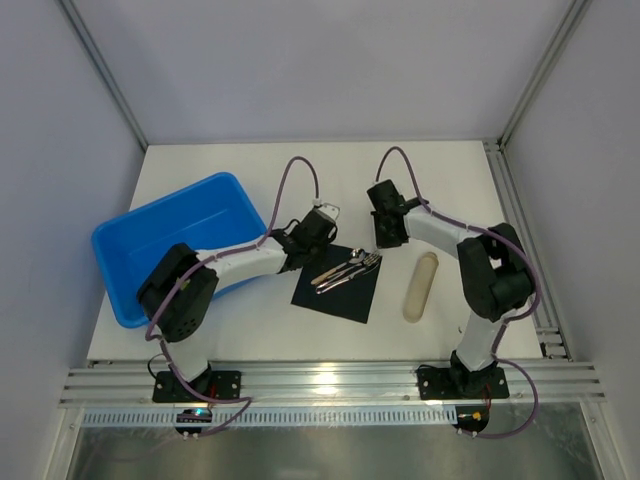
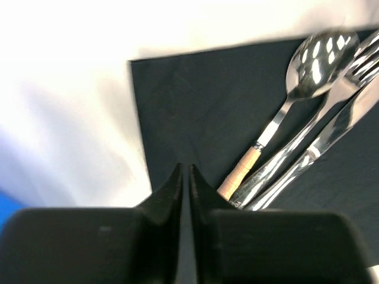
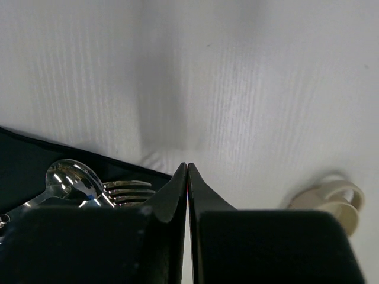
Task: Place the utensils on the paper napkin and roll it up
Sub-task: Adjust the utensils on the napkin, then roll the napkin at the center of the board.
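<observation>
The white table (image 1: 440, 190) is carrying every item in the workspace. The blue tub (image 1: 190, 225) is sitting at the table's left side, with the left arm reaching across its near right corner.

The paper napkin (image 1: 335, 295) is lying flat and unrolled between the two arms, as a black square turned slightly off the table's edges. The beige cylinder (image 1: 421, 286) is lying on its side to the right of the napkin, clear of it.

The utensils (image 1: 345, 271) are lying together on the far half of the napkin, running diagonally with their heads toward the far right corner. In the left wrist view, a spoon (image 2: 317, 59) with a tan handle section is lying beside a fork (image 2: 355, 77) and a third silver piece whose type cannot be determined.

The left gripper (image 2: 184, 168) is sitting above the napkin close to its left edge, with its jaws pressed together and nothing between them. The right gripper (image 3: 187, 167) is hanging over bare table just past the napkin's far right corner, near the utensil heads. Its jaws are likewise pressed together on nothing. Contact with the surface below cannot be confirmed for either gripper.
</observation>
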Robot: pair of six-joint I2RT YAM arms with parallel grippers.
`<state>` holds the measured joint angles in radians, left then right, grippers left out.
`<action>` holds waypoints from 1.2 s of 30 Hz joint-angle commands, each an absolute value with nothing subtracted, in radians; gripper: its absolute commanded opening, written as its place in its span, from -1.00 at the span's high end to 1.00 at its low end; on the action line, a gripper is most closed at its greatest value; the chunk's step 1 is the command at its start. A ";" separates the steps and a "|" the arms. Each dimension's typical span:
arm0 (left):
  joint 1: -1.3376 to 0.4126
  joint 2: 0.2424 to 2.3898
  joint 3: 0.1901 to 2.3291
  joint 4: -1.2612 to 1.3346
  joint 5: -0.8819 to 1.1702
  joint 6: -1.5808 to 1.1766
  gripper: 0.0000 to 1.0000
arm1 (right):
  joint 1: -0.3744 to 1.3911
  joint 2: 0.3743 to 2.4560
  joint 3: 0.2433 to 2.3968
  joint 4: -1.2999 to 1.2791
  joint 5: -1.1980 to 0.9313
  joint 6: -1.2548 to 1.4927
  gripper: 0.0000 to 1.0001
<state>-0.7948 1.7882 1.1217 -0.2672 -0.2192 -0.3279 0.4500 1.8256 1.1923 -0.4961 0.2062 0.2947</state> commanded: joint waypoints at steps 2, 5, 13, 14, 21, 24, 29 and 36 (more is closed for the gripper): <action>-0.798 1.637 1.121 -0.326 -0.350 -0.414 0.75 | 0.457 1.671 1.193 -0.534 0.351 0.330 0.92; -0.798 1.556 1.103 -0.391 -0.364 -0.486 0.53 | 0.477 1.605 1.187 -0.572 0.354 0.339 0.85; -0.796 1.356 0.934 -0.520 -0.140 -0.794 0.39 | 0.560 1.413 1.065 -0.531 0.201 0.374 0.77; -0.796 1.341 0.919 -0.519 -0.134 -0.830 0.39 | 0.572 1.401 1.046 -0.523 0.163 0.379 0.77; -0.845 1.318 0.822 -0.502 -0.233 -1.040 0.34 | 0.621 1.327 0.986 -0.492 0.117 0.377 0.76; -0.873 1.376 0.822 -0.502 -0.279 -1.089 0.32 | 0.624 1.301 0.962 -0.486 0.104 0.377 0.77; -0.940 1.427 0.821 -0.548 -0.426 -1.204 0.24 | 0.634 1.289 0.953 -0.479 0.089 0.377 0.76; -0.942 1.443 0.804 -0.580 -0.551 -1.328 0.17 | 0.646 1.281 0.950 -0.483 0.090 0.376 0.77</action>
